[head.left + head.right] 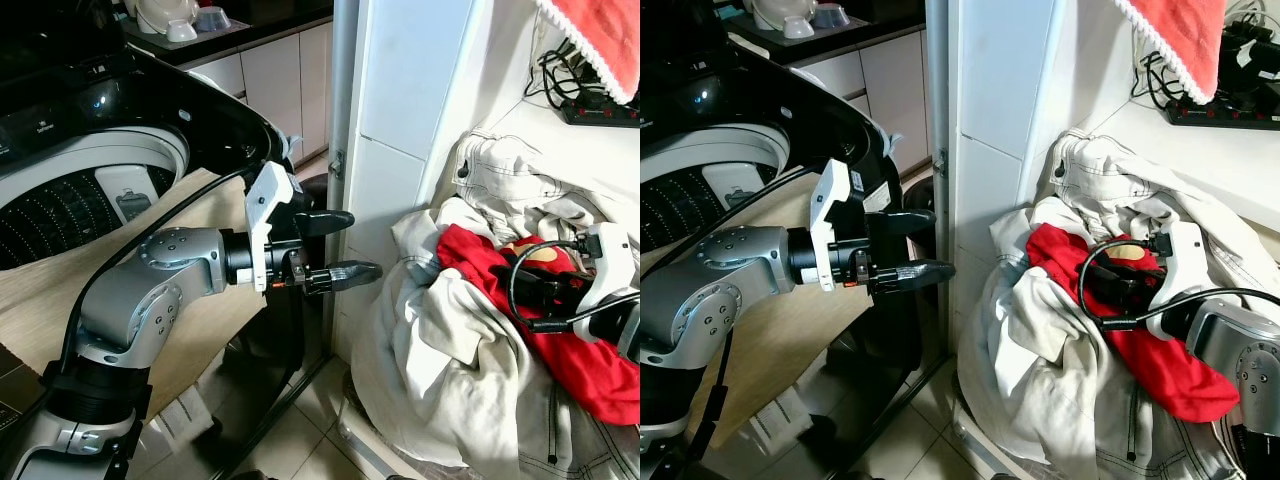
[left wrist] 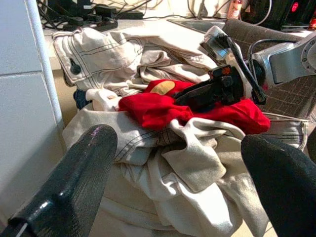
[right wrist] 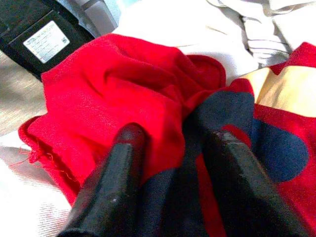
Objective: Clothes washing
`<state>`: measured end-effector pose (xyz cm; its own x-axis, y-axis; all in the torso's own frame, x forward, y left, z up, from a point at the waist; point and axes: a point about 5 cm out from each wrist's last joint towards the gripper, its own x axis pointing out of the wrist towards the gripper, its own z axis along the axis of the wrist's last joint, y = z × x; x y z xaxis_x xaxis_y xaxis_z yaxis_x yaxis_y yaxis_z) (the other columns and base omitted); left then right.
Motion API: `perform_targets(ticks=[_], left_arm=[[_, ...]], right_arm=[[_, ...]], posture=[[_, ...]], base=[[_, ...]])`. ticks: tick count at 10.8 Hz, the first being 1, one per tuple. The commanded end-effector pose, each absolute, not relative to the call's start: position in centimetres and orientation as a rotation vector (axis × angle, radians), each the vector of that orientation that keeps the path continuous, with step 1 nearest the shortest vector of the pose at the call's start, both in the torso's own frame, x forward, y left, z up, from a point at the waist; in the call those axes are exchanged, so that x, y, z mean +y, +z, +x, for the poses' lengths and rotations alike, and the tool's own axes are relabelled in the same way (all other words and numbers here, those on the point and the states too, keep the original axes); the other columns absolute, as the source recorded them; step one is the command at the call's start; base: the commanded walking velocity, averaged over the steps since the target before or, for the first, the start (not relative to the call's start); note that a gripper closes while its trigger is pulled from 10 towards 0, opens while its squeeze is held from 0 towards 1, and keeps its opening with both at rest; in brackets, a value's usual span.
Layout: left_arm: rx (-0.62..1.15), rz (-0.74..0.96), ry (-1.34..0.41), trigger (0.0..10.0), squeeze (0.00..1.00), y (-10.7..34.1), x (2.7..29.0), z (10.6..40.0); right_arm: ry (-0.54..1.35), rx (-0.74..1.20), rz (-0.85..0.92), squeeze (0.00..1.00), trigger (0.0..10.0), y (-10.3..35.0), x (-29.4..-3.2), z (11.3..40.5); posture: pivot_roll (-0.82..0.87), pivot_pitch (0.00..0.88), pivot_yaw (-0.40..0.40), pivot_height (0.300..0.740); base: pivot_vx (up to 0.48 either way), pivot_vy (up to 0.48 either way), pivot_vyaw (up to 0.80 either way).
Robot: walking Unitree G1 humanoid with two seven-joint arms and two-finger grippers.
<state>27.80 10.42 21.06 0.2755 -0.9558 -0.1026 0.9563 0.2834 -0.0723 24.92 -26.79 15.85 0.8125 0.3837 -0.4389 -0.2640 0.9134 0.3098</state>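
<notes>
Although the right tool (image 3: 168, 163) sits low at the right edge of the left eye view, its fingers are mostly buried in cloth there, and it is the right wrist view that shows them pressed into the red garment (image 3: 113, 84) with no fold of it pinched between them. That garment lies at the right of the frame on top of a heap of cream clothes (image 1: 450, 370), whose lower part runs off the bottom edge, so what the heap rests on cannot be told. A dark blue and tan print shows on the red cloth in the right wrist view; from the head it is a small blurred patch. The left tool (image 1: 335, 248) hangs at the centre of the frame with its fingers spread wide and nothing between them, in front of the white wall corner (image 1: 400, 130). The left wrist view looks past those fingers toward the heap and the other arm. The washing machine (image 1: 90, 190) fills the upper left, its drum cut off by the left edge. At the upper right a power strip (image 1: 600, 112) lies on a desk (image 1: 560, 140), under a red cloth with white trim (image 1: 600, 40) that is cropped by the top edge.
</notes>
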Motion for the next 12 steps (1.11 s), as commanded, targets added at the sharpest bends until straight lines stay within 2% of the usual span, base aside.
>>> perform_targets(ticks=[1, 12], left_arm=[[0.143, 0.007, -1.315, 10.0, 0.0, 21.0, 10.2, 27.3], [0.147, 0.007, -1.316, 10.0, 0.0, 20.9, 10.3, 27.4]], right_arm=[[0.354, 0.513, 0.248, 0.0, 0.0, 15.8, -26.9, 24.9], [0.389, 0.393, 0.357, 0.0, 0.0, 17.8, -27.3, 25.2]], posture=[[-0.19, 0.005, 0.03, 0.74], [-0.2, 0.0, 0.032, 0.74]], base=[[0.0, 0.0, 0.0], [0.0, 0.0, 0.0]])
